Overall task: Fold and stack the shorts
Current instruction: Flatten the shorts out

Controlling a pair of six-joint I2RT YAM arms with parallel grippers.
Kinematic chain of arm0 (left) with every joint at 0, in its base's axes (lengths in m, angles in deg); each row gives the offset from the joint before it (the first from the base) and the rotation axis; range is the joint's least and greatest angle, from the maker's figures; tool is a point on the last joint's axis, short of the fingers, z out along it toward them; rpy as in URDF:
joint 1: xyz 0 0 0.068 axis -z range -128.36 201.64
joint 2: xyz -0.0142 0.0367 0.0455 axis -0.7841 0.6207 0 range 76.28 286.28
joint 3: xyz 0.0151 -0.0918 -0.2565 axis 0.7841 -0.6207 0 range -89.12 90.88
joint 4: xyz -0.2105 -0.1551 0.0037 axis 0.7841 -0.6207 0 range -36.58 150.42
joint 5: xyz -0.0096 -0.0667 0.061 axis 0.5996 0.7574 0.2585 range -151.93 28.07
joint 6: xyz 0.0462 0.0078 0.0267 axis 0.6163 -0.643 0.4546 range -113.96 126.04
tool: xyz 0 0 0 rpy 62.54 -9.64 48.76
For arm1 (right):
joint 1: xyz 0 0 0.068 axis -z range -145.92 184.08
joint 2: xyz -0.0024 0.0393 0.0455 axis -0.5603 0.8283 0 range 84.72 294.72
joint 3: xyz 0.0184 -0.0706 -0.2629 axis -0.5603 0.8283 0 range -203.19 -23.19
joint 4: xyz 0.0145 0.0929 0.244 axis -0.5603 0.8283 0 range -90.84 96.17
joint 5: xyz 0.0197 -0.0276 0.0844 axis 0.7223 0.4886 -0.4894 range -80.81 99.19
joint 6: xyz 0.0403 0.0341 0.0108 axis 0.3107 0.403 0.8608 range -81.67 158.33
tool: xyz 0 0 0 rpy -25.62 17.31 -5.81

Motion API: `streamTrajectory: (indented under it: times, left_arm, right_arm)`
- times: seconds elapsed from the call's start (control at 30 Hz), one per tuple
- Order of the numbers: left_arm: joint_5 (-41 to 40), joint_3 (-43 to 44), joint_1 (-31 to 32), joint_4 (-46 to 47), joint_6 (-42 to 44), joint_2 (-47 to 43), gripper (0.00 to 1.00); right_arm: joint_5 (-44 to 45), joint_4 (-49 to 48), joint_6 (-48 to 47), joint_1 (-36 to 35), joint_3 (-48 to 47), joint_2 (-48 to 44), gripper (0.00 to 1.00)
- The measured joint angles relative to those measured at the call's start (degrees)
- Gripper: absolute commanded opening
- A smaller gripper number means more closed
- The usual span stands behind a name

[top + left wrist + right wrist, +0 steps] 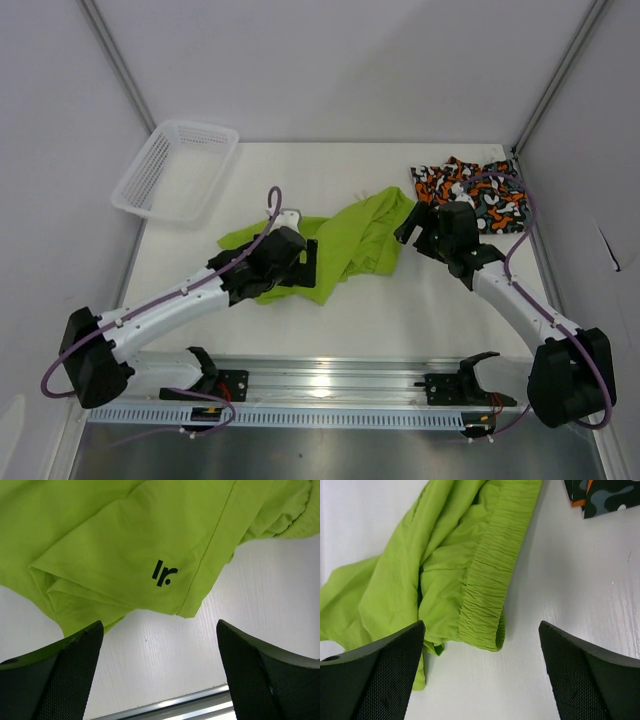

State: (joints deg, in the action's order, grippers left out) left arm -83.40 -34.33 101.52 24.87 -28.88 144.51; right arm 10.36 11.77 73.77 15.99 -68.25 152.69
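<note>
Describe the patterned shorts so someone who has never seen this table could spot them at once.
On the white table, look to the far right corner. The patterned shorts lying flat there carry orange, black, grey and white blotches, unlike the plain lime green shorts crumpled in the middle.

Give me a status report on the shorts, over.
Left gripper and right gripper open, empty. Green shorts crumpled mid-table, unfolded; camo shorts flat, far right. Basket far left, out of the way.

Crumpled lime green shorts lie mid-way across the table. Camo shorts sit far right and a white mesh basket far left.
</note>
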Motion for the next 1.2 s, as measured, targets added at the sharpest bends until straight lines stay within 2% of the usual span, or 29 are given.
streamTrajectory:
  times: [0.23,0.47,0.57,0.67,0.77,1.2]
  left_arm:
    - [-3.0,1.4,5.9,-1.0,2.1,10.2,0.88]
    - [-3.5,5.3,7.1,-0.9,5.2,19.9,0.84]
    - [-3.8,7.5,7.1,-0.5,5.8,22.7,0.79]
    - [-3.9,9.3,7.2,0.2,7.0,25.5,0.69]
    - [-2.8,10.4,7.2,0.7,8.5,27.5,0.63]
    - [-0.2,10.6,7.2,1.1,9.6,31.3,0.57]
  right_arm:
    - [-3.6,-1.7,-2.2,0.6,1.0,1.9,0.96]
    - [-4.1,-5.7,-5.5,0.6,5.9,0.1,0.94]
    - [-4.0,-7.5,-6.2,0.6,8.6,-2.6,0.93]
    - [-3.8,-9.4,-6.8,0.6,11.1,-5.6,0.93]
    - [-3.0,-11.0,-6.9,0.6,12.5,-7.3,0.93]
    - [-2.5,-15.5,-6.9,0.6,16.4,-7.6,0.92]
